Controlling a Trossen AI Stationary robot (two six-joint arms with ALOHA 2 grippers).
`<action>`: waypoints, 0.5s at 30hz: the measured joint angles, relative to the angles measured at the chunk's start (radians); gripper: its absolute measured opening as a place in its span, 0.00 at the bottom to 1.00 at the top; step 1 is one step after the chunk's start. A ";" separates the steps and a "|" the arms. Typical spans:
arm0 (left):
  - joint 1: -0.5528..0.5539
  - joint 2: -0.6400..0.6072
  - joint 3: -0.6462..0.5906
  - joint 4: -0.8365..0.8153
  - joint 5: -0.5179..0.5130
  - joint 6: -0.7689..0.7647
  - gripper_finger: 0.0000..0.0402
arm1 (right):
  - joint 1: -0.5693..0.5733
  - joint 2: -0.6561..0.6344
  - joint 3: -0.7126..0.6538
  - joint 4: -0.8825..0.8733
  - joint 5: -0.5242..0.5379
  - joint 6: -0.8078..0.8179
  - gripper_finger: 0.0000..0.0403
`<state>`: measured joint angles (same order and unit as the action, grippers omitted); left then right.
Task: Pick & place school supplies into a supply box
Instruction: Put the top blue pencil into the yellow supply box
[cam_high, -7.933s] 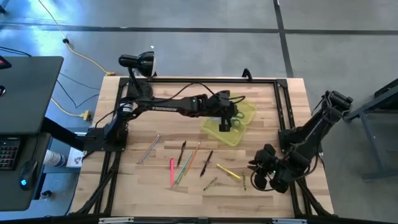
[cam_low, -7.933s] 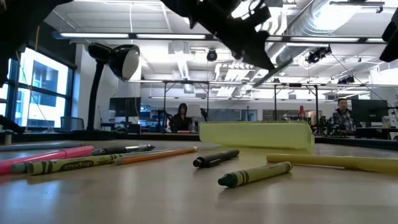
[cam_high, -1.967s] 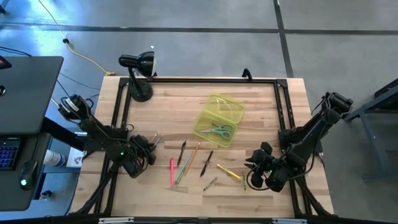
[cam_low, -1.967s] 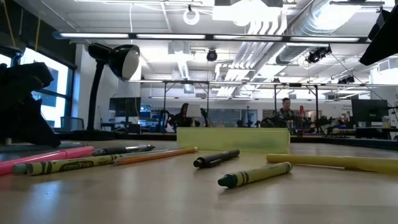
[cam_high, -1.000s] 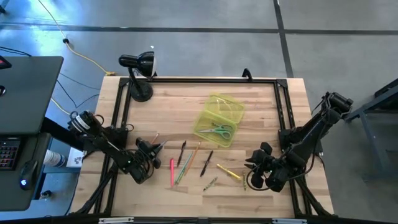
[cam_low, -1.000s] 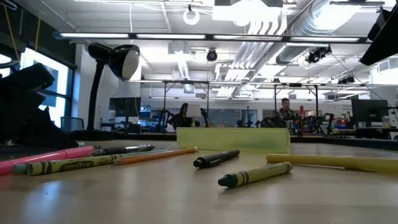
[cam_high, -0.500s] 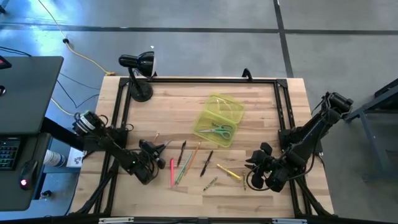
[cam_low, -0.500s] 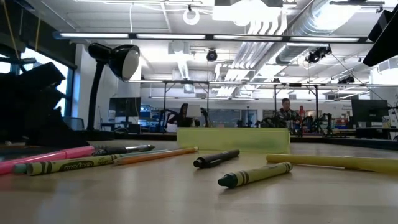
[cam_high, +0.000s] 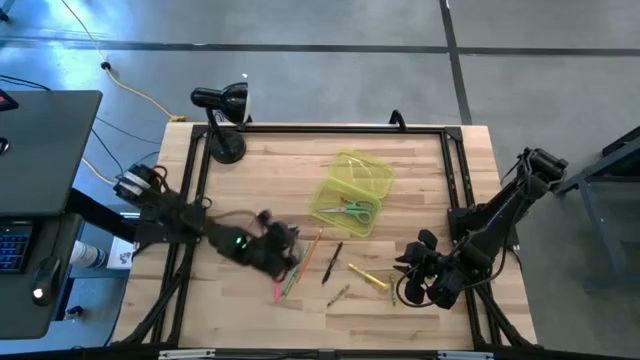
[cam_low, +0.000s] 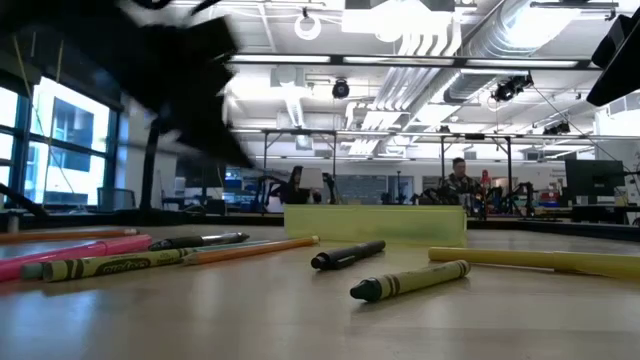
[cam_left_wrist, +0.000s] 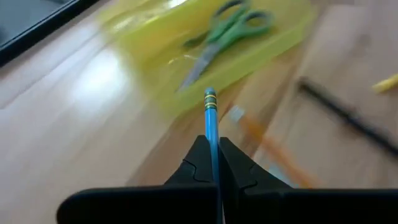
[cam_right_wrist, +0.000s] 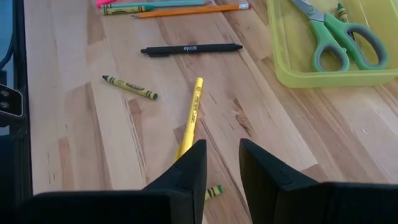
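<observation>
Blue, with a brass ferrule showing, a pencil (cam_left_wrist: 211, 118) is pinched in the left claw (cam_high: 283, 250), which hangs over the loose pens (cam_high: 300, 258) just short of the yellow-green supply box (cam_high: 353, 193). The box sits open mid-bench (cam_high: 280, 160) with green scissors (cam_high: 347, 211) inside. The right claw (cam_high: 412, 275) waits parted near the yellow pencil (cam_right_wrist: 189, 119).

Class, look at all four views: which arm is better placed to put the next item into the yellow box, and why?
The left. Its gripper is shut on a blue pencil and points toward the yellow box holding the scissors. The right gripper waits open and empty near the table's edge, over a yellow pencil.
</observation>
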<state>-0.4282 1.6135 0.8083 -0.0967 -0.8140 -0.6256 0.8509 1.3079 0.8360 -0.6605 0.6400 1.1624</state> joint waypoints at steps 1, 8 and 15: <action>0.036 -0.005 0.031 0.000 0.063 0.083 0.06 | 0.000 0.000 0.000 0.000 -0.003 0.000 0.18; 0.283 0.037 0.251 -0.005 0.451 0.517 0.06 | 0.000 0.000 0.000 0.001 -0.012 0.000 0.18; 0.454 0.210 0.427 -0.003 0.775 0.729 0.06 | 0.000 0.000 0.000 0.002 -0.018 -0.002 0.18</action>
<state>0.0261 1.8239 1.2353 -0.1000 -0.0386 0.1037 0.8509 1.3075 0.8360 -0.6581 0.6219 1.1606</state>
